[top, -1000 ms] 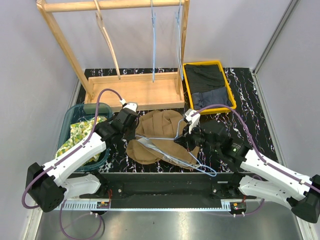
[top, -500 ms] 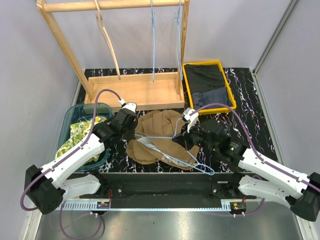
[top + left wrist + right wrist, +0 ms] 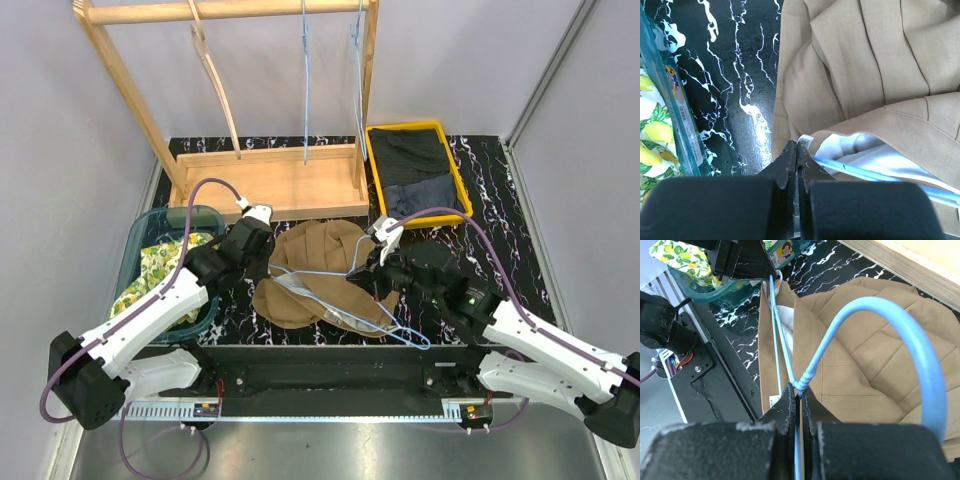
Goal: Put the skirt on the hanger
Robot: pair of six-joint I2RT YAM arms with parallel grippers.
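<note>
The skirt (image 3: 880, 65) lies crumpled in the middle of the bench (image 3: 490, 200), closer to the near edge than the far one, between my two arms. My left claw (image 3: 796, 150) is pinched shut on the skirt's waist edge at its left end, where the white lining shows. My right claw (image 3: 799, 390) is clamped on the blue hanger (image 3: 875, 302) at the neck, just below the hook, over the skirt's right side.

What matters for the next move is how the hanger lines up with the waist. From the neck, one hanger arm runs left across the skirt straight toward my left claw, and its tip sits in the opening that claw holds up. The other arm trails toward the near right corner, outside the fabric as far as I can tell. So I judge the hanger's long axis lies roughly along the waistband, and the right arm does the feeding while the left keeps the mouth open.
</note>
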